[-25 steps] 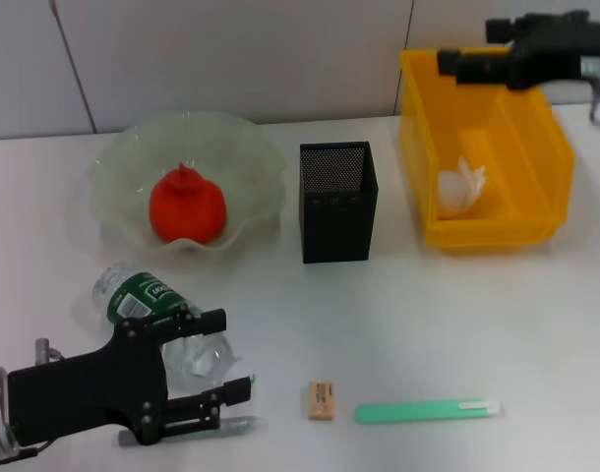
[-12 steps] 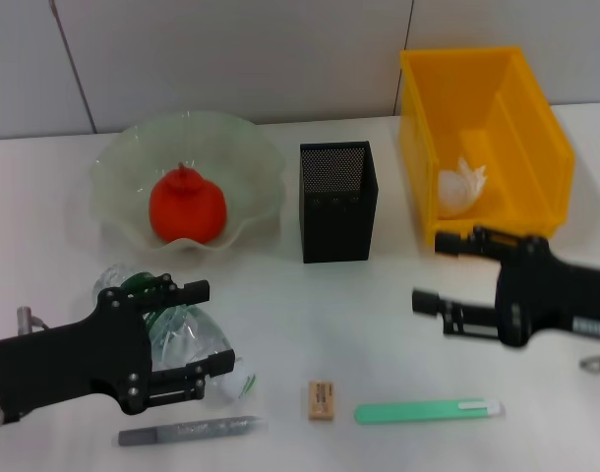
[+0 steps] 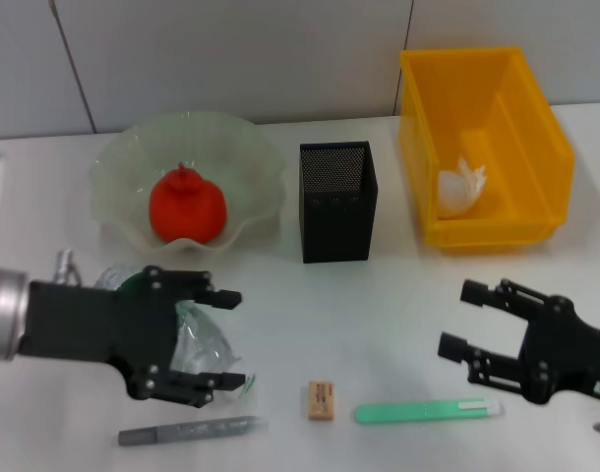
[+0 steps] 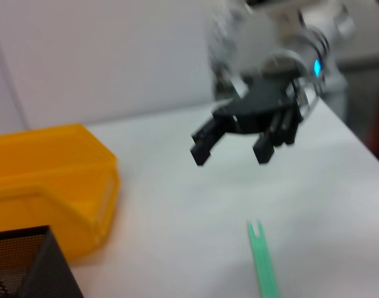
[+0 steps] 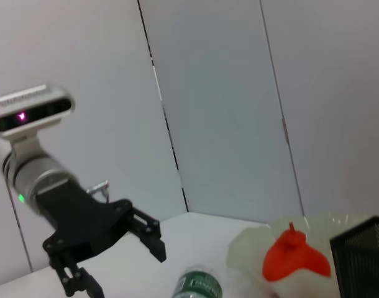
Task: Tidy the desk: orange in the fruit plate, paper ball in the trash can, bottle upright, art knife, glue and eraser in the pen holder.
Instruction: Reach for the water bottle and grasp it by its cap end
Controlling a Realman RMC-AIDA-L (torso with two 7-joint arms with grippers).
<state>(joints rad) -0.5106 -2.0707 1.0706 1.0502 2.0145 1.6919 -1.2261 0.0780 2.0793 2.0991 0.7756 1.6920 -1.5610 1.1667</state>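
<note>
The clear bottle (image 3: pixel 198 340) lies on its side at the front left, its green label (image 3: pixel 133 287) toward the plate. My left gripper (image 3: pixel 231 339) is open, well above the bottle. The orange (image 3: pixel 187 208) rests in the pale green fruit plate (image 3: pixel 113 162). In the yellow trash can (image 3: pixel 497 232) lies the paper ball (image 3: pixel 460 187). The black mesh pen holder (image 3: pixel 337 202) stands in the middle. Along the front edge lie a grey glue stick (image 3: pixel 192 430), the beige eraser (image 3: pixel 321 400) and a green art knife (image 3: pixel 428 410). My right gripper (image 3: pixel 455 317) hangs open well above the table, behind the knife's right end.
The left wrist view shows the right gripper (image 4: pixel 233 146) open beyond the green knife (image 4: pixel 263 261), with the trash can (image 4: pixel 46 180) and pen holder (image 4: pixel 22 267) beside it. The right wrist view shows the left gripper (image 5: pixel 118 270), the bottle (image 5: pixel 199 285) and the orange (image 5: pixel 295 257).
The right arm came down from the trash can to the front right, behind the knife. The left gripper shifted back from the glue stick and turned above the bottle.
</note>
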